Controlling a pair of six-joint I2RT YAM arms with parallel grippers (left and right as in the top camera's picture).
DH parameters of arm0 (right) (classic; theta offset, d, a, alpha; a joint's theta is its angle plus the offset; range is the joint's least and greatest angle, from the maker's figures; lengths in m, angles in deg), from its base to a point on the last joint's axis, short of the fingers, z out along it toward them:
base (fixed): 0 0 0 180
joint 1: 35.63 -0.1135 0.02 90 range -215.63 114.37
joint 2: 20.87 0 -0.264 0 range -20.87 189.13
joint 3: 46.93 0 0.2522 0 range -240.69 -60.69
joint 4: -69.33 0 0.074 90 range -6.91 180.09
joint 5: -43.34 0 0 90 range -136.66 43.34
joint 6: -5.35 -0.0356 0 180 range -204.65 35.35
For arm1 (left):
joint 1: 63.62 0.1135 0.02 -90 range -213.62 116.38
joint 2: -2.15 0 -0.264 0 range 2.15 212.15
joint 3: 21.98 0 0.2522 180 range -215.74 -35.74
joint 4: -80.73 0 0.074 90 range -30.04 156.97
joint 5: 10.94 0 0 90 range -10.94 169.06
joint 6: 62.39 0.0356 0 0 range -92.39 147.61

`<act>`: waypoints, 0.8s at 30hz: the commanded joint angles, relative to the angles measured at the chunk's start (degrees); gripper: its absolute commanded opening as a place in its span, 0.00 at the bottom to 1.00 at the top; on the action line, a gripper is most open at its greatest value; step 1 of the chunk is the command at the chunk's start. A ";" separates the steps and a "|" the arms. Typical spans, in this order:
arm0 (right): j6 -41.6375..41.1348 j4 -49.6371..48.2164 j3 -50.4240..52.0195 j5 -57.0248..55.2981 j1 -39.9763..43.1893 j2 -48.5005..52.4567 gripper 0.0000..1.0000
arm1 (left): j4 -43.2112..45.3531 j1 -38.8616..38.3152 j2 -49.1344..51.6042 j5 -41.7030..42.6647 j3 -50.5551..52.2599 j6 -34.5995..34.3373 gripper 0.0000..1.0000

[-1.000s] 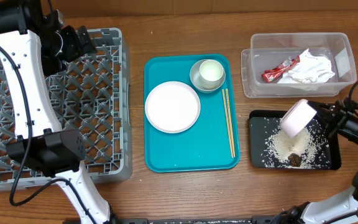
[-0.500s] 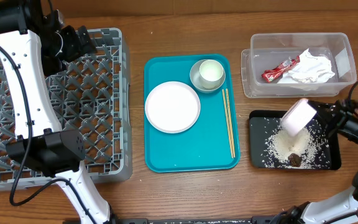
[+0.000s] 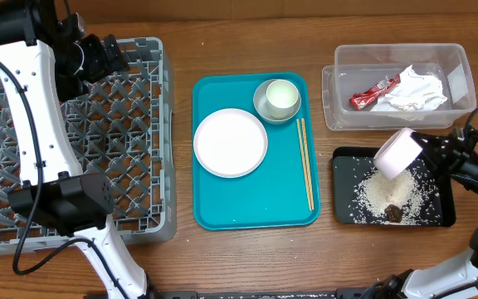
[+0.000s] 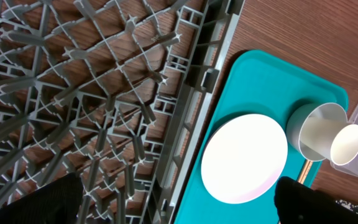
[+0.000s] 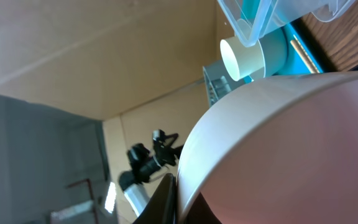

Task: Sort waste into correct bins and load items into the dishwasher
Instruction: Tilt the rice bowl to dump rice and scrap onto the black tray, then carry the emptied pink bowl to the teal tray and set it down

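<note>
My right gripper (image 3: 417, 150) is shut on a small white bowl (image 3: 397, 154), held tilted above the black tray (image 3: 347, 166). The tray holds loose rice (image 3: 382, 196) and a brown lump (image 3: 394, 213). The bowl fills the lower right of the right wrist view (image 5: 291, 149), with one finger (image 5: 166, 198) against its rim. The clear tub (image 3: 338, 58) holds the red wrapper (image 3: 373, 92) and white napkin (image 3: 418, 90). A white plate (image 3: 230, 142), a cup in a bowl (image 3: 279, 98) and chopsticks (image 3: 305, 162) lie on the teal tray (image 3: 256, 199). My left gripper (image 3: 98, 54) is open and empty over the grey dish rack (image 3: 131, 149).
In the left wrist view the rack's lattice (image 4: 73, 93) fills the left side, and the teal tray (image 4: 253, 81) with the plate (image 4: 244, 158) and cup (image 4: 347, 143) lies to the right. Bare wooden table (image 3: 247, 50) surrounds the tray.
My right gripper and the bowl have shifted very slightly up over the black tray. The left arm and everything else stayed still.
</note>
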 commanded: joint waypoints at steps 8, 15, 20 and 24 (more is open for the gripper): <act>1.27 0.04 -12.96 -10.67 -11.91 -6.51 0.04 | -0.09 -0.09 -1.64 0.39 -0.66 1.09 0.99; -45.22 -16.70 -23.98 -56.92 -33.62 -18.82 0.04 | -0.11 -0.07 -1.64 0.39 -0.66 1.09 1.00; -52.81 -22.36 -22.69 -72.46 -62.75 -19.23 0.04 | -0.11 -0.09 -1.64 0.37 -0.66 1.09 1.00; -55.06 -28.44 -19.28 -86.14 -81.59 -14.45 0.04 | -0.09 -0.07 -1.64 0.37 -0.66 1.09 1.00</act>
